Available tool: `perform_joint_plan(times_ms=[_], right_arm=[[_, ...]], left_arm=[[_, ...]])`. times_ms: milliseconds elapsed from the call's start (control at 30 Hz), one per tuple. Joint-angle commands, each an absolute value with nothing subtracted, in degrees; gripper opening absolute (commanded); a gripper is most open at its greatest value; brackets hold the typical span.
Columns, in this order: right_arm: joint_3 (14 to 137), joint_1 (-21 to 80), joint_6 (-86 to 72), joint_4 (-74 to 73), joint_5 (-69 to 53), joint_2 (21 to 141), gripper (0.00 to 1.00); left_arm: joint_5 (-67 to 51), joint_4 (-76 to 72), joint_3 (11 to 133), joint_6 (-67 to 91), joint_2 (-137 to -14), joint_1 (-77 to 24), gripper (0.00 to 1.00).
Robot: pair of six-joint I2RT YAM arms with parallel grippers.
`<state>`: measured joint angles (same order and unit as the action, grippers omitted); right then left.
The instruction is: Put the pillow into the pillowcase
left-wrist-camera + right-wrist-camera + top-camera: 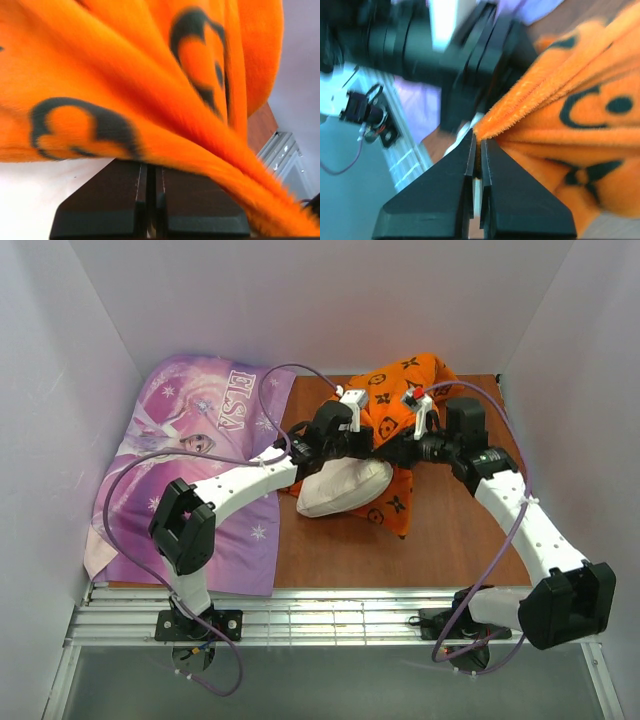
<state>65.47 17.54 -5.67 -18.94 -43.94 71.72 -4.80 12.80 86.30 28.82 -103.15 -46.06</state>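
Note:
The orange pillowcase [400, 390] with black motifs lies bunched at the table's back middle, draped over the far part of the cream-white pillow [345, 488]. The pillow's near end sticks out toward the front left. My left gripper [368, 443] is shut on the pillowcase's edge [150, 100], whose fabric fills the left wrist view above the closed fingers [150, 200]. My right gripper [397, 450] is shut on the pillowcase's fuzzy hem [520, 107] right beside the left gripper. White pillow fabric [30, 200] shows below the orange cloth.
A purple "ELSA" princess-print fabric [190, 470] covers the table's left side under the left arm. White walls enclose the back and sides. Brown tabletop [460, 540] shows in front of the pillow. A metal rail [330, 615] runs along the near edge.

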Motion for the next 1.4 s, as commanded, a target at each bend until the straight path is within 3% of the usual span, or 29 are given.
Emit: perform_joint_plan(times_ms=[0,33,133,167,267,333,367,433,467,500,600,733,800,933,1200,1367], right_arm=[[57.58,19.43,-9.24,-16.26,-56.27,66.01,0.01],[56.44,19.16,-7.84,-17.83,-55.73,65.14,0.01],[51.52,17.94,-5.89,-21.88,-50.98,62.24,0.46],[50.46,15.84,-5.37,-23.19,-49.67,61.18,0.71],[48.08,11.01,-0.47,-27.14,-42.47,58.28,0.96],[47.99,9.15,3.14,-28.91,-38.07,58.1,0.97],[48.34,8.53,4.38,-29.53,-36.84,58.36,0.96],[50.79,8.53,8.07,-30.67,-34.72,59.23,0.94],[52.02,8.61,8.96,-30.93,-34.02,59.59,0.93],[53.42,8.53,10.97,-31.02,-32.53,60.11,0.93],[60.89,10.98,13.79,-31.81,-27.71,64.32,0.93],[67.84,19.31,17.74,-31.73,-20.23,72.58,0.94],[71.0,27.31,18.63,-31.55,-14.8,77.49,0.99],[77.07,41.27,21.79,-31.12,-4.77,87.08,0.99],[96.21,49.48,20.92,-31.55,9.66,110.35,0.99],[97.92,49.13,20.74,-34.1,14.67,120.57,0.99]], left_arm=[[-0.88,8.26,84.73,34.71,-107.04,-43.42,0.0],[-0.7,8.7,84.55,34.8,-109.49,-42.37,0.0],[-1.23,9.05,83.41,34.63,-112.66,-40.96,0.0],[-2.54,8.97,82.97,34.72,-113.11,-40.78,0.0],[-6.21,7.66,81.74,33.84,-114.17,-40.43,0.0],[-8.16,6.68,82.53,31.31,-114.43,-40.25,0.04],[-10.17,6.16,83.14,29.81,-114.35,-40.25,0.24],[-17.99,7.29,86.2,24.81,-113.21,-40.25,0.41],[-20.02,8.86,87.35,19.83,-112.16,-40.25,0.61],[-23.95,14.71,88.49,17.17,-109.71,-40.25,0.68],[-32.49,22.04,87.03,10.37,-100.87,-38.42,0.78],[-33.85,24.16,78.23,9.5,-90.28,-26.85,0.83],[-30.43,27.84,78.66,6.26,-90.09,-23.22,0.84],[-35.06,29.0,80.33,2.3,-95.25,-11.02,0.87],[-33.14,28.48,82.97,0.27,-102.47,-5.54,0.88],[-31.29,26.98,85.25,-3.25,-107.48,-5.54,0.89]])
